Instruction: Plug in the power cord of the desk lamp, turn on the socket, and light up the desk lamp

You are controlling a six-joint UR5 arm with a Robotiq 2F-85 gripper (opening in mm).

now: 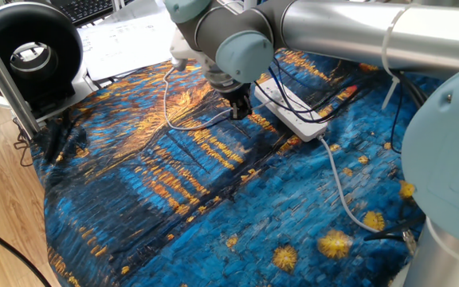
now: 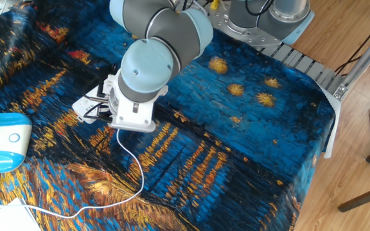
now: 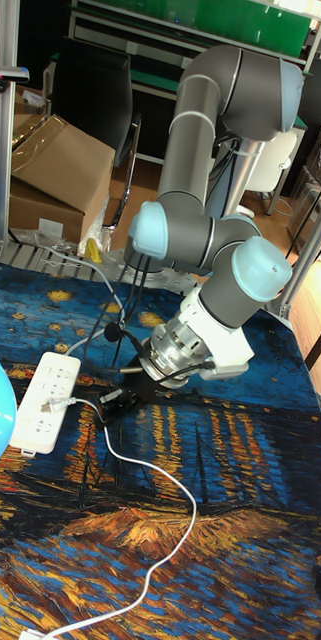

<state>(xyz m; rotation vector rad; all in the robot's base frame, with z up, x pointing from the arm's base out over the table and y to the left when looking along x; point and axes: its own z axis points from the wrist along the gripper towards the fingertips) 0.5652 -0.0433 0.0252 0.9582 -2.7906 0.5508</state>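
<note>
The socket (image 1: 295, 118) is a long white strip lying on the blue and orange cloth. My gripper (image 1: 239, 110) hangs just beside its near end, shut on the plug end of the thin white power cord (image 1: 168, 96). In the tall fixed view the gripper (image 3: 113, 397) holds the cord, the plug pointing at the socket (image 3: 30, 412), its tip over the outlets; whether it is seated I cannot tell. The power cord (image 3: 176, 482) trails down across the cloth. The desk lamp (image 2: 2, 140), white and blue, rests at the left edge. In the other fixed view the wrist hides most of the socket (image 2: 82, 102).
The strip's thick pale-grey cable (image 1: 338, 180) runs toward the table's front right. Black cables (image 1: 313, 108) cross the strip. A black round device (image 1: 27, 53) and papers (image 1: 126, 36) sit at the back left. A cardboard box (image 3: 50, 165) stands behind the table.
</note>
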